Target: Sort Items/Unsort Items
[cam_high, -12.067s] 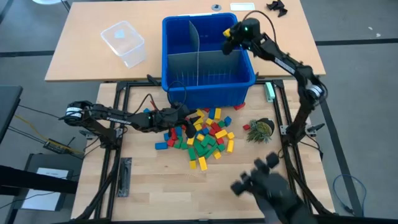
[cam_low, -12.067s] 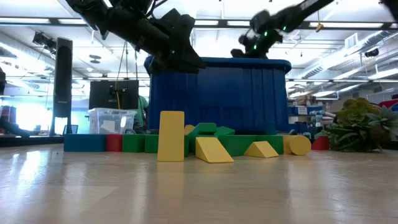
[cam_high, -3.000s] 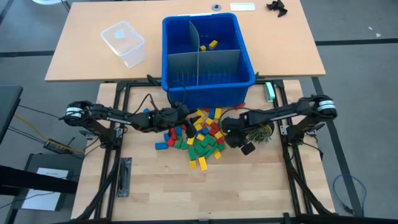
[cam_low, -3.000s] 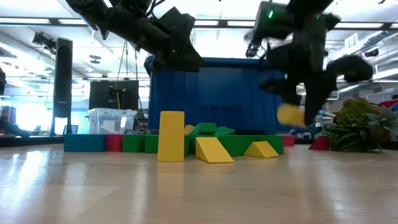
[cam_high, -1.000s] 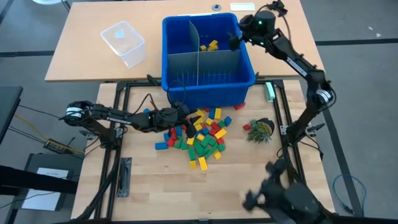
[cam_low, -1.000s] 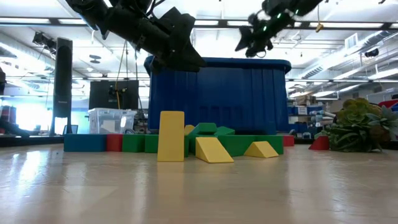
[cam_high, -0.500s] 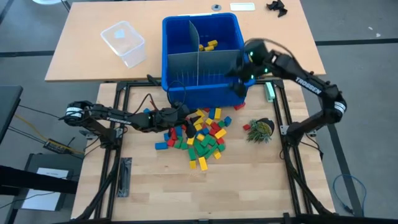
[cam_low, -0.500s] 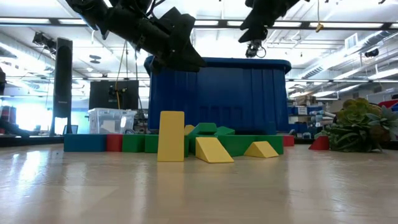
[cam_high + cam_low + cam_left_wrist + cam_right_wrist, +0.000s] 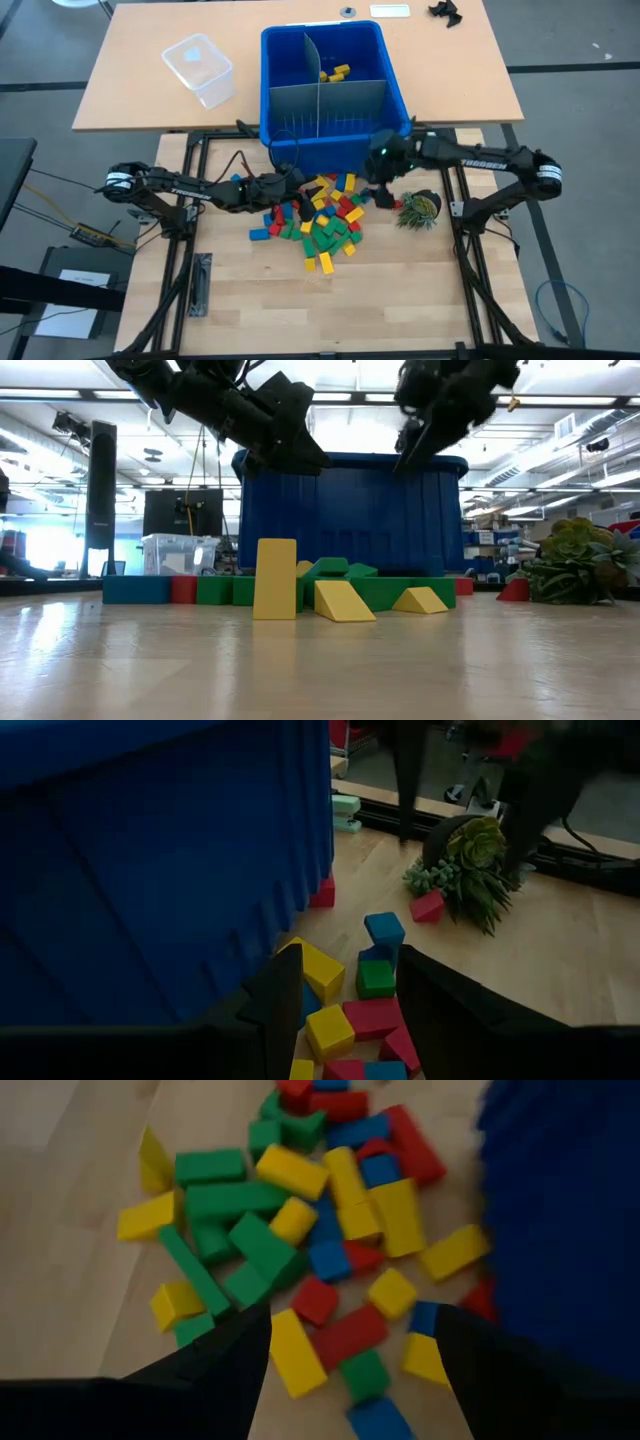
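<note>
Done so far: only a few yellow blocks sorted — lying in the back right compartment of the blue bin, behind the grey divider.
Other compartments: no blocks visible in the high view.
Left to do: nearly everything, by the look of it — the pile of red, yellow, green and blue blocks spread on the wooden table just in front of the bin.
Stray pieces: one red block beside the small succulent plant, another red block touching the bin's base.
Right gripper: hanging over the right edge of the pile, just past the bin's front corner; fingers spread wide apart in the right wrist view, nothing between them, touching no block.
Likely step: coming in for the next pick, judged from the empty grip above the pile.
Left gripper: parked high at the left edge of the pile, close against the bin's front wall; fingers apart, empty, blocks visible on the table through the gap.
Elsewhere: clear plastic container on the far table, well apart from the work.
</note>
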### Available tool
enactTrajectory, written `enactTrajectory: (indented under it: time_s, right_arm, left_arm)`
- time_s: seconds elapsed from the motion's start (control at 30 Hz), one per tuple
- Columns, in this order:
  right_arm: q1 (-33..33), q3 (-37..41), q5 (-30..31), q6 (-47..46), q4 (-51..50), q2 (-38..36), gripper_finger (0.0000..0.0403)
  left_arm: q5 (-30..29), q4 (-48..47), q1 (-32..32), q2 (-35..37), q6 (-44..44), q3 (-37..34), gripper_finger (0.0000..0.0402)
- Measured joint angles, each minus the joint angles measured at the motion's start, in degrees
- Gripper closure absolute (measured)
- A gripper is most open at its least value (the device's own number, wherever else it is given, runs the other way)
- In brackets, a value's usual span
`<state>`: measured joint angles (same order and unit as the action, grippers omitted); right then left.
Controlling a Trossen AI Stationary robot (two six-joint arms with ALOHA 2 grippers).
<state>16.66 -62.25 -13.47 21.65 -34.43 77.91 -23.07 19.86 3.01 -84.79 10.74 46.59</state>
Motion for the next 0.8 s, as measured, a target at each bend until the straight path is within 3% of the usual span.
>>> enactTrajectory:
  time_s: [0.17,0.33,0.8]
  right_arm:
    - [-1.98,4.61,-0.19,-0.83,5.69,3.78,0.0124]
    - [-4.75,7.44,0.00,2.24,4.17,8.70,0.0138]
    - [-8.43,7.60,9.75,11.01,7.68,17.69,0.0187]
  left_arm:
    - [0.00,0.04,-0.02,0.00,0.00,0.02,0.0234]
    - [0.00,0.02,0.00,0.00,0.00,0.02,0.0234]
    - [0.00,0.00,-0.02,0.00,0.02,0.00,0.0234]
